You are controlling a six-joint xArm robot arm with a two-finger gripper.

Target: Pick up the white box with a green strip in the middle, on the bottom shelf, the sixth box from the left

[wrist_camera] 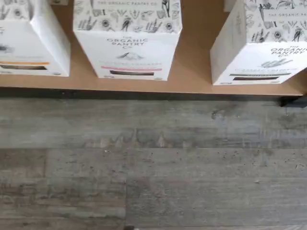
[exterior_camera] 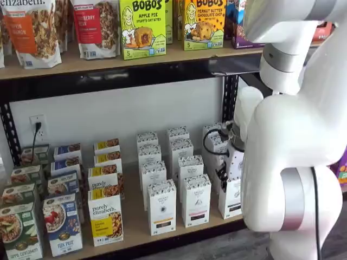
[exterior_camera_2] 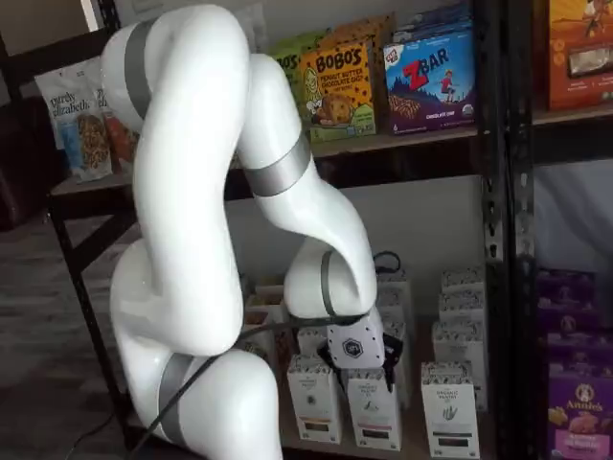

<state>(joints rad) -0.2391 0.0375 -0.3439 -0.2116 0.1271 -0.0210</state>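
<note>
The white box with the dark greenish strip (wrist_camera: pixel 268 48) stands at the front edge of the bottom shelf (wrist_camera: pixel 196 62), with a gap between it and the like carton with a reddish strip (wrist_camera: pixel 127 40). A yellowish-strip carton (wrist_camera: pixel 29 40) stands beyond that. In both shelf views the green-strip box (exterior_camera_2: pixel 450 410) (exterior_camera: pixel 231 199) is the rightmost front carton, partly hidden by the arm in one. My gripper (exterior_camera_2: pixel 359 369) (exterior_camera: pixel 223 181) hangs just in front of the white cartons, its fingers below their tops. Its black fingers show only in part, but they are open.
Rows of like white cartons stand behind the front ones (exterior_camera: pixel 179 146). Granola boxes (exterior_camera: pixel 105 214) fill the shelf's left part. A black rack post (exterior_camera_2: pixel 493 240) stands right of the target, purple boxes (exterior_camera_2: pixel 575 335) beyond it. Grey plank floor (wrist_camera: pixel 153 163) lies below the shelf edge.
</note>
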